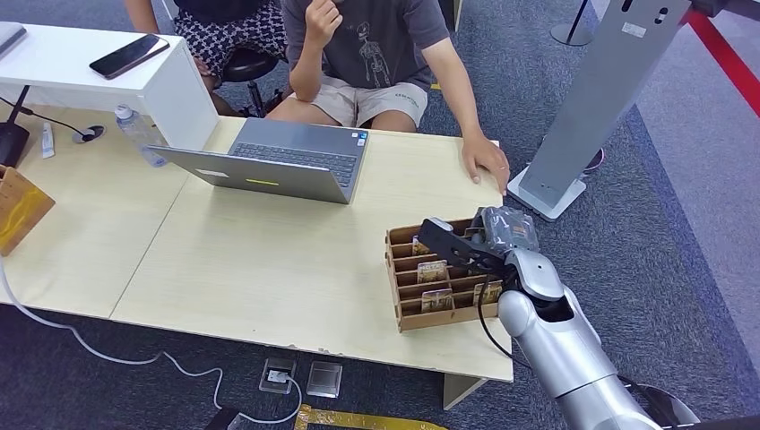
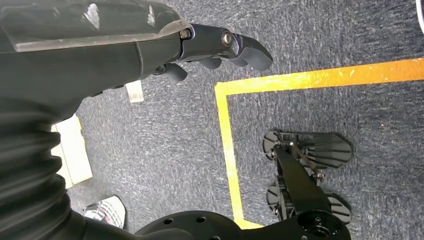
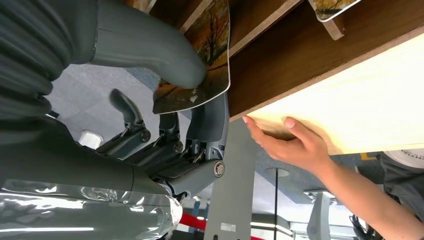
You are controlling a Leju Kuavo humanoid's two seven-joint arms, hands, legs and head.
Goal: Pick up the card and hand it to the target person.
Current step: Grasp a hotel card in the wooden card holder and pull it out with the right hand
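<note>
A wooden card rack stands at the table's front right corner with several picture cards upright in its slots. My right hand reaches over the rack's far right side. In the right wrist view my thumb and the darker fingers pinch an autumn-tree card, whose far end still sits between the rack's dividers. The target person sits across the table, one hand resting flat at the table edge. My left hand hangs over the carpet, holding nothing.
An open grey laptop lies mid-table, a water bottle to its left. A phone rests on a white box at back left. A grey kiosk stand rises right of the table. A second person sits at the back.
</note>
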